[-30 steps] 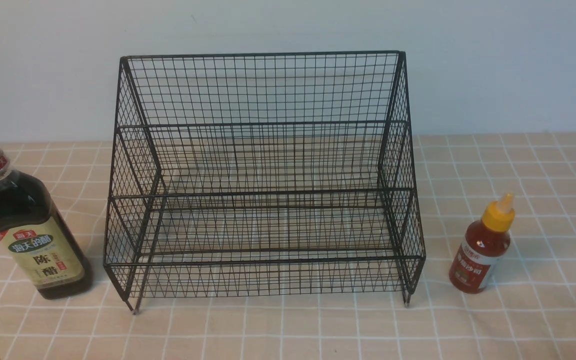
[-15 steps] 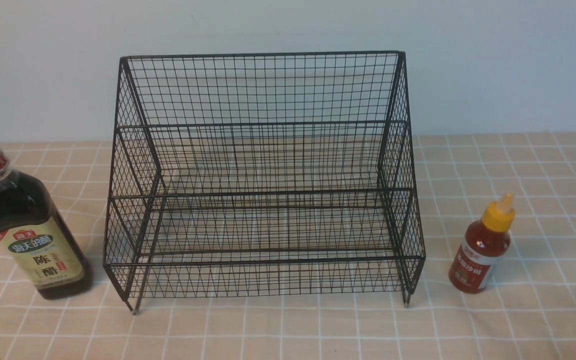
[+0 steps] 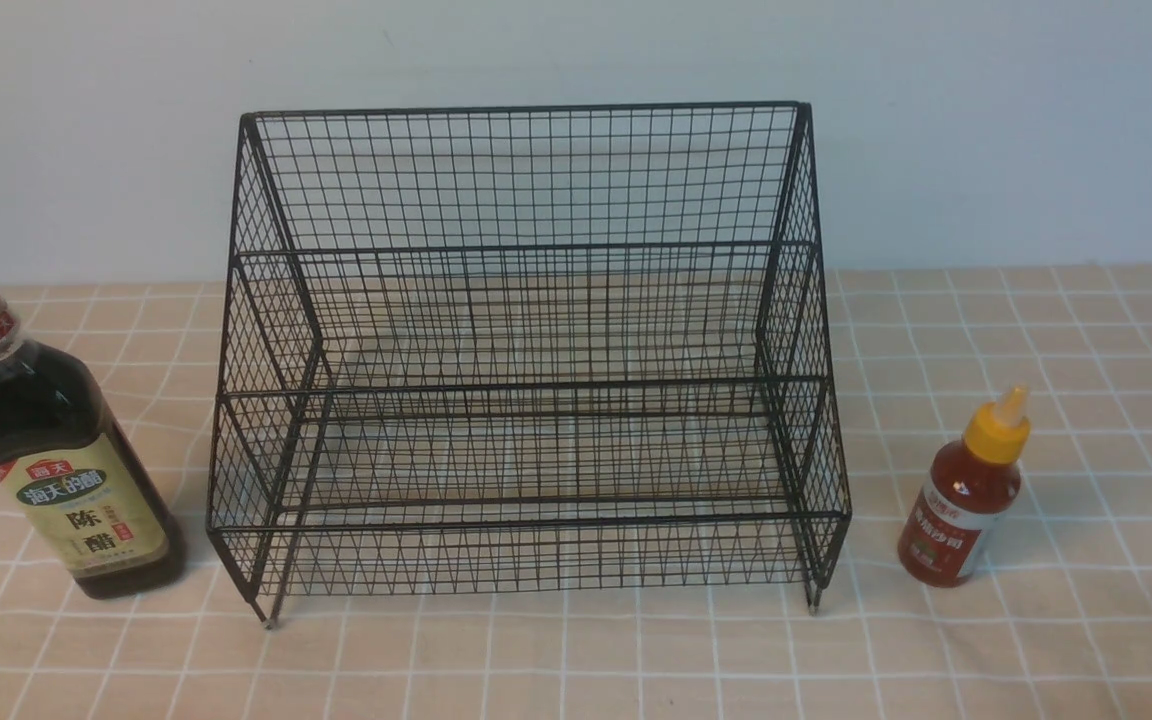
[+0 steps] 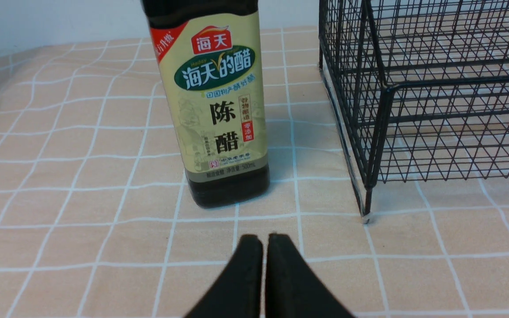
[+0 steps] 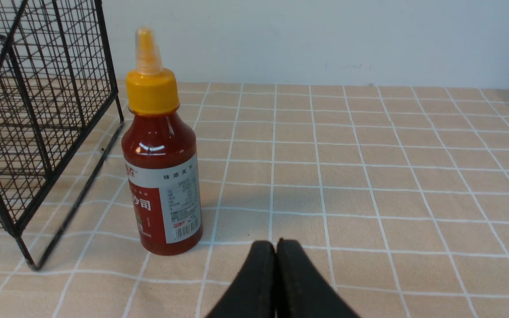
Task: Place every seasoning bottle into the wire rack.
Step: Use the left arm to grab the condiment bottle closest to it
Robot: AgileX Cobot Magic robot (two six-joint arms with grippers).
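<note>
The black wire rack (image 3: 526,350) stands in the middle of the table with both tiers bare. To its left stands the tall dark vinegar bottle (image 3: 51,450) with a gold cap; it stands in the upper middle of the left wrist view (image 4: 217,110), just beyond my left gripper (image 4: 263,238), which is shut on nothing. At the rack's right stands the small red sauce bottle (image 3: 966,495) with a yellow nozzle cap. In the right wrist view this bottle (image 5: 161,168) is a little ahead and to one side of my right gripper (image 5: 275,244), also shut and holding nothing.
A beige checked cloth (image 3: 1086,400) covers the table. A pale wall (image 3: 576,50) rises right behind the rack. The rack's corner foot (image 4: 366,216) rests on the cloth close to the vinegar bottle.
</note>
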